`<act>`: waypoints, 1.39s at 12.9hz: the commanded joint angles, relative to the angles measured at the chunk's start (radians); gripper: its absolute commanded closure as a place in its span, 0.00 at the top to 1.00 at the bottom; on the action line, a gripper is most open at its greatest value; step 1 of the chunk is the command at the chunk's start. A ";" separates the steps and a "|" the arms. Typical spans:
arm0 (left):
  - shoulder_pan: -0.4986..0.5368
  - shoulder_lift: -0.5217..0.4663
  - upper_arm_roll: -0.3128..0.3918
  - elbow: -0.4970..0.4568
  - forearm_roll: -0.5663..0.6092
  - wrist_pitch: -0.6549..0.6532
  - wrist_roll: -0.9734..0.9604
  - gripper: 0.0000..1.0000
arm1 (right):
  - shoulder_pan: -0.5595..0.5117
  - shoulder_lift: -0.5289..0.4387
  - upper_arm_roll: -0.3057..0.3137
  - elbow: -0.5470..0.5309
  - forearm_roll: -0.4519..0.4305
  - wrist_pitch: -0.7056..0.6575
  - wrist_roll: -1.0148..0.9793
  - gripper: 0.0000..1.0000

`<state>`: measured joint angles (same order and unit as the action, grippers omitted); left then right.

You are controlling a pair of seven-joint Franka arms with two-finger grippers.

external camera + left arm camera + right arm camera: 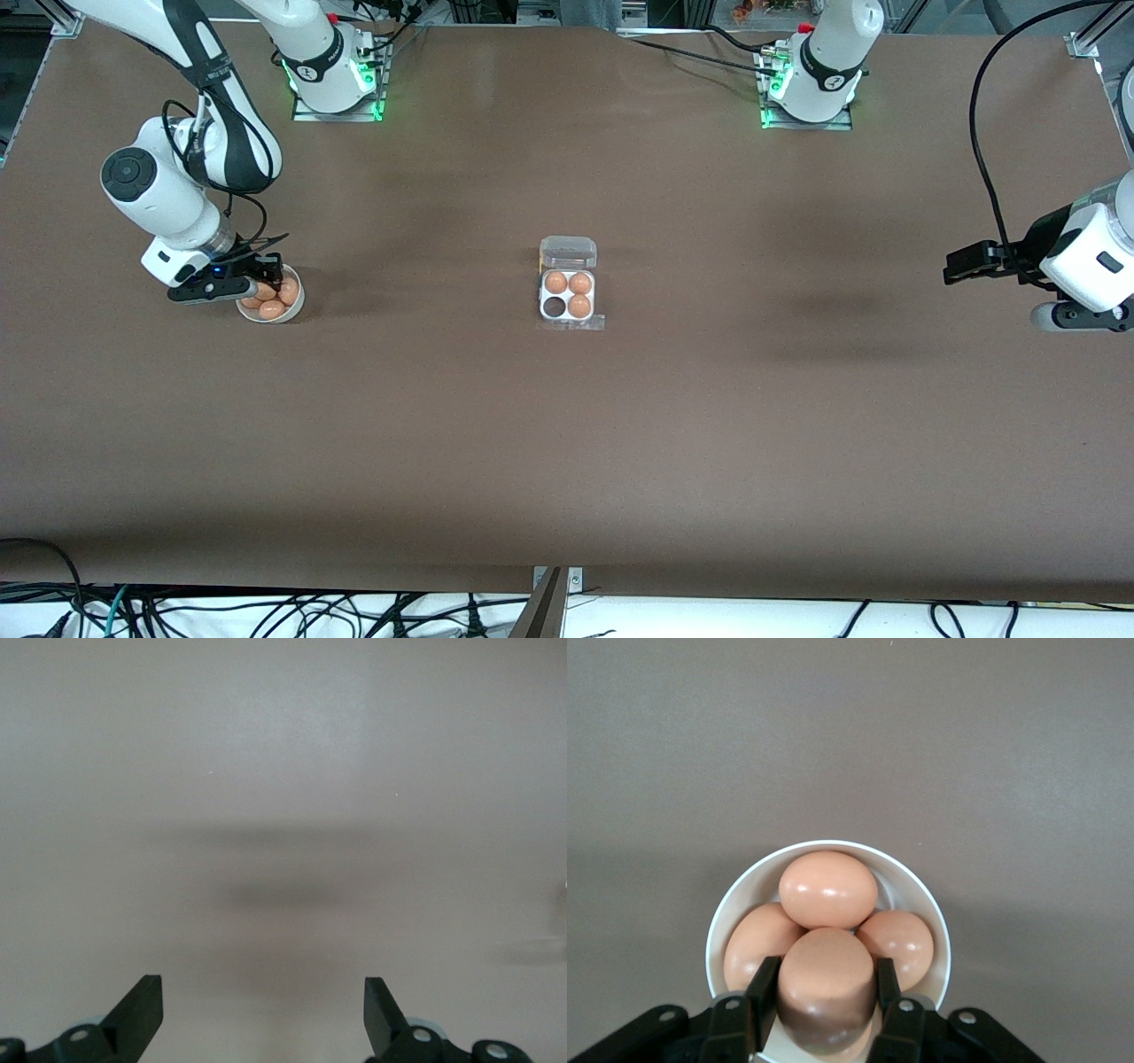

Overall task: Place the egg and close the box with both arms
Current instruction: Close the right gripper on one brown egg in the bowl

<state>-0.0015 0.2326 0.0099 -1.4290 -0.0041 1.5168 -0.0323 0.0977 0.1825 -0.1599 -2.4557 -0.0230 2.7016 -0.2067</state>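
Observation:
The box [568,295] lies at the table's middle with its clear lid [568,252] open toward the robots' bases. Three of its cells hold brown eggs; one cell nearer the front camera is empty. My right gripper [266,282] is down in a round white bowl [296,309] of brown eggs and is shut on one egg [827,985], its fingers [764,985] pressed to both sides. Four more eggs lie around and under it in the bowl [926,895]. My left gripper [263,1010] is open and empty over bare table at the left arm's end, where it waits.
The two arm bases [335,75] stand along the table's edge at the top of the front view. Cables hang below the table's front edge [549,580]. Brown table surface [567,443] stretches between bowl and box.

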 commanded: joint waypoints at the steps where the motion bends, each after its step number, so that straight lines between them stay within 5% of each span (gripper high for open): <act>1: 0.003 0.007 -0.002 0.027 0.016 -0.014 0.020 1.00 | 0.005 -0.011 0.002 -0.006 -0.006 -0.002 0.013 0.31; 10: 0.006 0.002 -0.002 0.028 0.016 -0.014 0.022 1.00 | 0.007 -0.015 0.003 0.017 -0.006 -0.037 0.007 0.23; 18: 0.009 0.004 -0.001 0.028 0.018 -0.014 0.020 1.00 | 0.008 -0.018 0.046 0.226 0.002 -0.337 0.010 0.19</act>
<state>0.0019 0.2324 0.0118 -1.4215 -0.0041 1.5168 -0.0323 0.1067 0.1740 -0.1410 -2.3044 -0.0230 2.4724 -0.2067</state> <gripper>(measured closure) 0.000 0.524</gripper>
